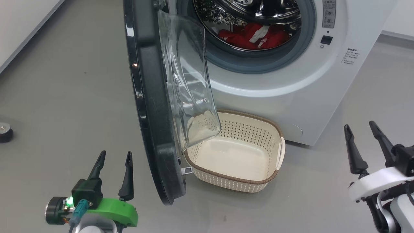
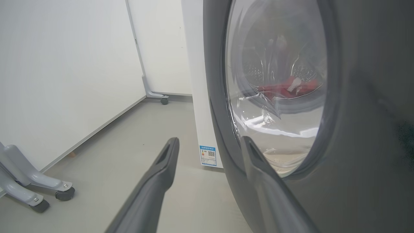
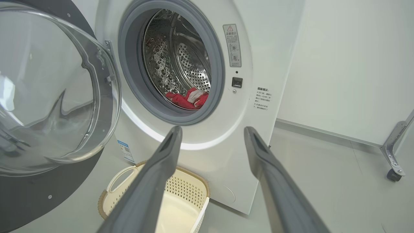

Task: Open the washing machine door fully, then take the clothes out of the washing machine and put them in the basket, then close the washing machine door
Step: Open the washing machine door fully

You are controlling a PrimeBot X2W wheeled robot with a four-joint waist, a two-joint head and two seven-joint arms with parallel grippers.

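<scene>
The washing machine [image 1: 278, 84] stands ahead with its door [image 1: 152, 106] swung out about edge-on to me, the glass bowl [image 1: 190, 87] bulging to the right over the basket. Red clothes [image 1: 255, 36] with white trim lie in the steel drum [image 3: 181, 64], also visible as clothes [image 3: 187, 98] in the right wrist view. The cream basket [image 1: 237, 181] sits on the floor below the opening and holds nothing. My left gripper [image 1: 114, 157] is open at lower left, just outside the door [image 2: 355, 129], not touching it. My right gripper [image 1: 360, 127] is open at lower right, empty.
Grey floor [image 1: 64, 97] spreads to the left and right of the machine. A small dark caster-like object [image 1: 5, 132] lies at the far left. White panels on wheeled metal feet [image 2: 35, 191] stand to the left, and another wheeled foot [image 3: 393, 161] stands right of the machine.
</scene>
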